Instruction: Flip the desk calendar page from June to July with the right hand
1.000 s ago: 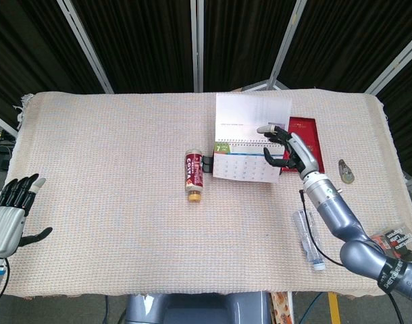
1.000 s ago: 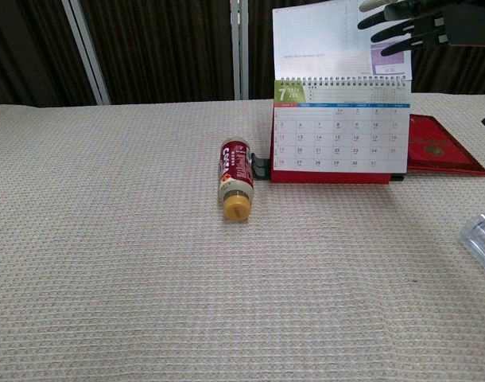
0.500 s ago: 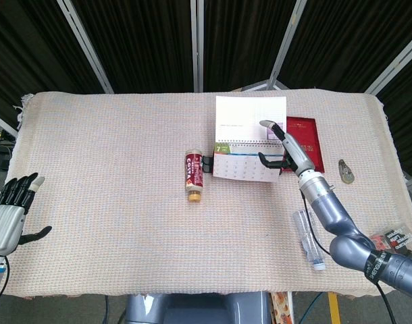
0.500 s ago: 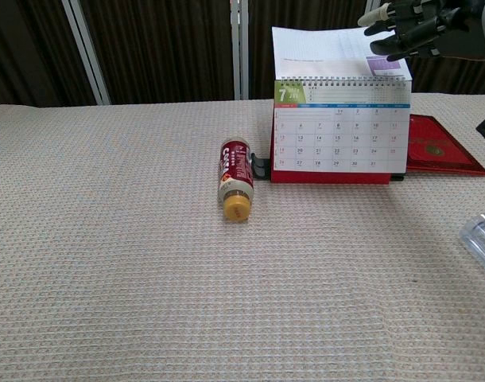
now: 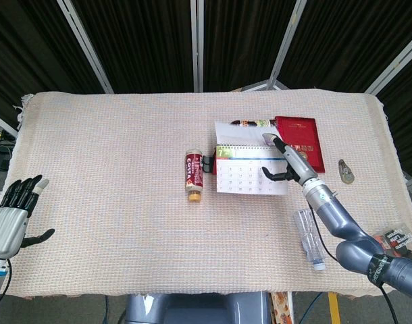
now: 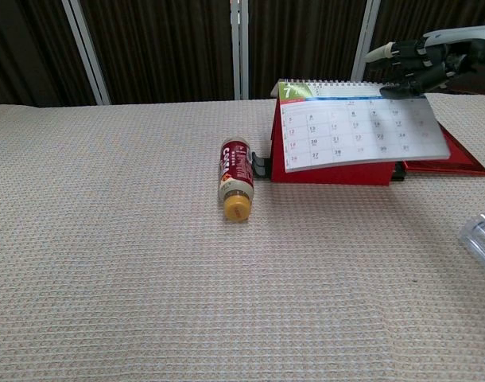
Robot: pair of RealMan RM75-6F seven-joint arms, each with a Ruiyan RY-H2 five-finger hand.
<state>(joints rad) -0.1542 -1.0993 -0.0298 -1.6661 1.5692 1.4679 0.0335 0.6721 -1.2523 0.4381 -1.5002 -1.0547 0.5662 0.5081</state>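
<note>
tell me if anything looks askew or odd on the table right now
The calendar's July page lifts away from the red stand, its lower edge sticking out forward instead of lying flat, with the right hand at its top edge. A red bottle also lies on its side beside it.

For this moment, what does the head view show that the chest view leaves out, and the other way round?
Only the head view shows the left robot hand hanging open off the table's near left corner, the flipped page lying back behind the spiral, the whole clear plastic bottle, and a small object near the right edge.

Only the chest view shows the July page lifted off the calendar's red base.

Both show the right robot hand at the desk calendar, the red bottle lying on its side, and the red booklet.
</note>
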